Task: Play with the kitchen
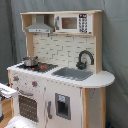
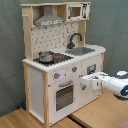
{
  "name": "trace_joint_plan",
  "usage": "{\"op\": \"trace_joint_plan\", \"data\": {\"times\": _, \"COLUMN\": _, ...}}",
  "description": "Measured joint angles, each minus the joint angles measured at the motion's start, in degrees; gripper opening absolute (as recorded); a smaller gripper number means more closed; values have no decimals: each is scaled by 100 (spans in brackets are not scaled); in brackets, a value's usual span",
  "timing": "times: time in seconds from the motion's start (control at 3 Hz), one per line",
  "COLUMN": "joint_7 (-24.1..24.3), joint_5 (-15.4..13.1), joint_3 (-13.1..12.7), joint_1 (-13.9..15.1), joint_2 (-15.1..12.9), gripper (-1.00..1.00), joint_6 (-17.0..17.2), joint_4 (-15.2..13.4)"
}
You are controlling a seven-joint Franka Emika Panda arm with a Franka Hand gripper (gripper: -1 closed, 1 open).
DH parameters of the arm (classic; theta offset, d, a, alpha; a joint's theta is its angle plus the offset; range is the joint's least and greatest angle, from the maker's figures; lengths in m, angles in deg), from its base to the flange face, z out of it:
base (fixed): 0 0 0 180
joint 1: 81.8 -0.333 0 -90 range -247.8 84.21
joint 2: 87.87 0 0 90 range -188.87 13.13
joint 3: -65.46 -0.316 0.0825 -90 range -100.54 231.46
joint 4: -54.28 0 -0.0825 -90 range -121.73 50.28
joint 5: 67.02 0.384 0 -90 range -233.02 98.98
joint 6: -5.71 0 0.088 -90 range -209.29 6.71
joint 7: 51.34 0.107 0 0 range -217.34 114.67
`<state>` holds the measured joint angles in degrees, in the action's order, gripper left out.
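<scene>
In the second exterior view we see the arm [image 2: 116, 85] come in from the second exterior view's right, low, and its gripper [image 2: 86, 82] is just in front of the lower front of the kitchen [image 2: 60, 60], beside the oven door [image 2: 64, 96] and under the knobs [image 2: 56, 76]. We cannot tell if the gripper is open or closed, and we cannot tell if it touches the front panel or only hangs near it. In the first exterior view only a small white part of the arm shows at the first exterior view's left edge, near the oven door [image 1: 28, 107]. The kitchen stands upright on the floor, against a grey curtain [image 1: 116, 50]. Further up, on the black stovetop [image 2: 52, 58], a small metal pot [image 2: 46, 56] sits, and beside it is the grey sink [image 2: 80, 51] with the black faucet [image 2: 75, 39]. At the top are the hood [image 2: 48, 20] and the microwave [image 2: 76, 11]. We think the risk is in the approach: if the gripper pushes straight into the panel and misses a handle or knob, it can shove the light kitchen back or tilt it, and the pot can slide off. A pull on the door at a wrong angle can also slip off.
</scene>
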<state>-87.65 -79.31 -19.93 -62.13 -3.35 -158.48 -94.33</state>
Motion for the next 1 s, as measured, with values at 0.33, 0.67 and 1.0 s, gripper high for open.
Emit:
{"op": "trace_joint_plan", "data": {"times": 0.33, "joint_7": 121, "joint_5": 4, "joint_3": 21, "joint_1": -448, "joint_2": 0, "gripper": 100, "joint_6": 351, "joint_4": 13}}
{"op": "trace_joint_plan", "data": {"times": 0.67, "joint_7": 260, "joint_5": 17, "joint_3": 64, "joint_1": -510, "joint_2": 0, "gripper": 100, "joint_6": 662, "joint_4": 538}}
{"op": "trace_joint_plan", "data": {"times": 1.0, "joint_7": 556, "joint_5": 18, "joint_3": 62, "joint_1": -511, "joint_2": 1, "gripper": 100, "joint_6": 976, "joint_4": 967}}
